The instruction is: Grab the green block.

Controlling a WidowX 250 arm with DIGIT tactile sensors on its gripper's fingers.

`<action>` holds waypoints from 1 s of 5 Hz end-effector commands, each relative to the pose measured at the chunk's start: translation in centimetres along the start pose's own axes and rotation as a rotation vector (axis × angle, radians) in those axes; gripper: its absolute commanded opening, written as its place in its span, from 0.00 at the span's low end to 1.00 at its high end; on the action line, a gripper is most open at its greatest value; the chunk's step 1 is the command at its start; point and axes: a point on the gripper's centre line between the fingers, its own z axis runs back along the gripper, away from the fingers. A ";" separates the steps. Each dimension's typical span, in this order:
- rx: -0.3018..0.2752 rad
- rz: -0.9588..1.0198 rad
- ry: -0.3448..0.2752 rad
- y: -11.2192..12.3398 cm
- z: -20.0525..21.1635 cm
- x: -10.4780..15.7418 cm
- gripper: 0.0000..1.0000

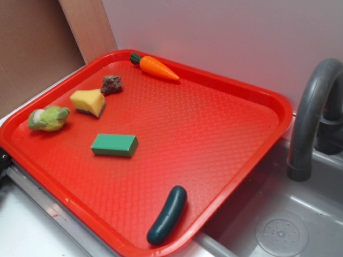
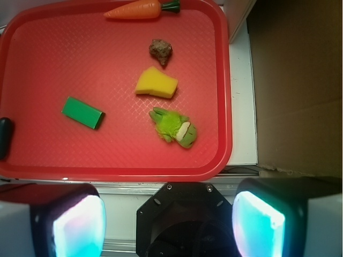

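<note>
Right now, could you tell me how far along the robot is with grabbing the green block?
Nothing looks done yet. The green block lies untouched on the red tray, apart from the other items. The gripper hangs high over the tray's near edge with its jaws wide open and empty. Still left: move over the block, descend, close on it and lift.

Carrot (image 1: 155,66), cucumber (image 1: 167,214), plush toy (image 1: 48,118)

Claw (image 2: 169,219) seen only from the wrist camera: two fingers (image 2: 69,225) set wide apart at the lower frame edge, pads glowing cyan, nothing held between them; absent from exterior view
</note>
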 end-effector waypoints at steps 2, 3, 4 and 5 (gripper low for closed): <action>-0.004 -0.025 0.001 0.0 0.0 0.2 1.00; -0.023 -0.101 -0.023 -0.7 0.0 -0.2 1.00; 0.027 -0.357 -0.077 -1.8 -0.2 0.9 1.00; 0.061 -0.612 -0.101 -4.5 -0.5 0.6 1.00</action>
